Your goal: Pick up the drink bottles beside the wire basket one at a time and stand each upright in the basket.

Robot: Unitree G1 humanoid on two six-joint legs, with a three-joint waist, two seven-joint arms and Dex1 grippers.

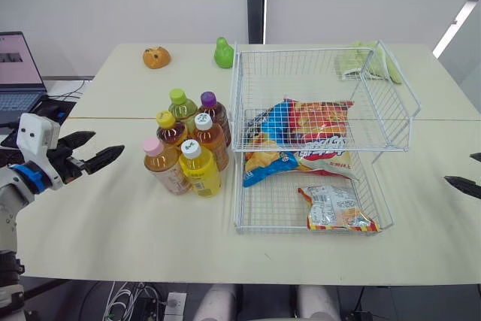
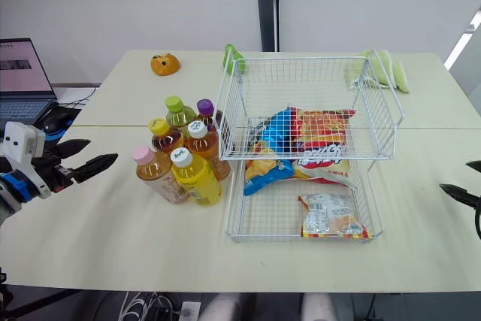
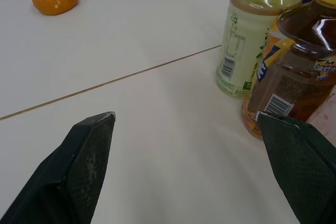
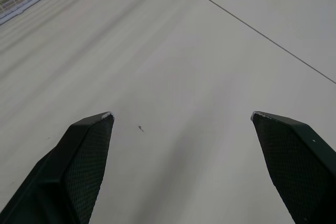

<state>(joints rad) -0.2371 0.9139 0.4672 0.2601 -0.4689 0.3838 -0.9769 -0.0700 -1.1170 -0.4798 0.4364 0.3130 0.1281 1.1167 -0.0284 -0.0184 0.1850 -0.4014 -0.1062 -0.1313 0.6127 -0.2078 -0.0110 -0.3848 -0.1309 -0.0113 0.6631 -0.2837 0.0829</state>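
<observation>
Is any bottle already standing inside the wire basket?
No, all six bottles stand on the table beside the basket, which holds snack bags.

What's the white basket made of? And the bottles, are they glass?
The wire basket looks like thin metal wire with a smooth white coating: it is an open grid you can see through. The drink bottles are probably clear plastic rather than glass: thin see-through walls showing the drink, wrapped printed labels and coloured screw caps.
</observation>
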